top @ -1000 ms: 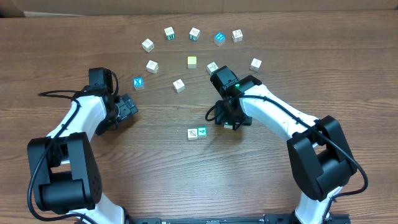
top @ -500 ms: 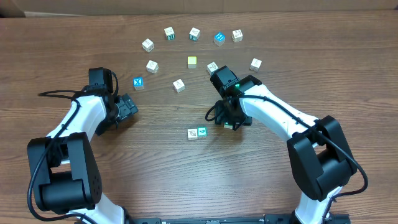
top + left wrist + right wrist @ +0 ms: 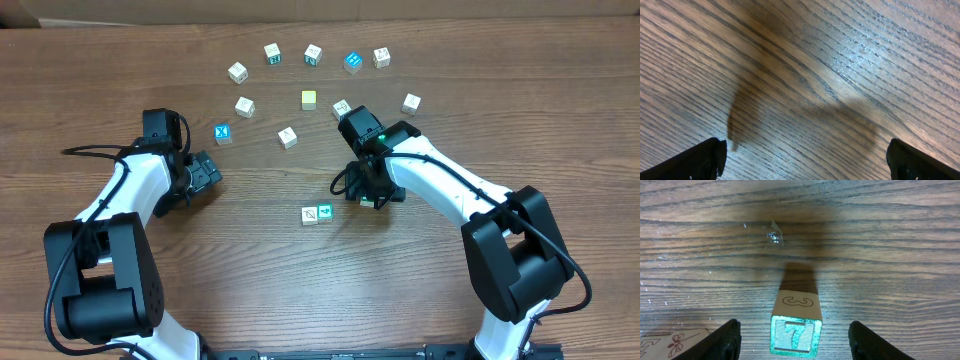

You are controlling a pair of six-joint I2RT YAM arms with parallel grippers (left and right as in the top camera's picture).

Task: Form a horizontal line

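Observation:
Two cubes sit side by side at mid-table, a white-faced one (image 3: 310, 215) and a teal-faced one (image 3: 324, 212). Just right of them my right gripper (image 3: 368, 199) hangs low over the table. In the right wrist view a cube with a teal face marked 7 (image 3: 795, 330) stands on the wood between the fingers (image 3: 726, 341), with a clear gap on each side. The gripper (image 3: 796, 349) is open. A white cube's corner (image 3: 675, 342) shows at the lower left. My left gripper (image 3: 205, 172) is open over bare wood, its fingertips (image 3: 707, 157) far apart.
Loose cubes lie in an arc at the back: white ones (image 3: 237, 72) (image 3: 381, 57) (image 3: 411, 103), a blue one (image 3: 352, 62), a pale-yellow one (image 3: 309, 99) and a blue X cube (image 3: 222, 133). A small scuff (image 3: 773, 236) marks the wood.

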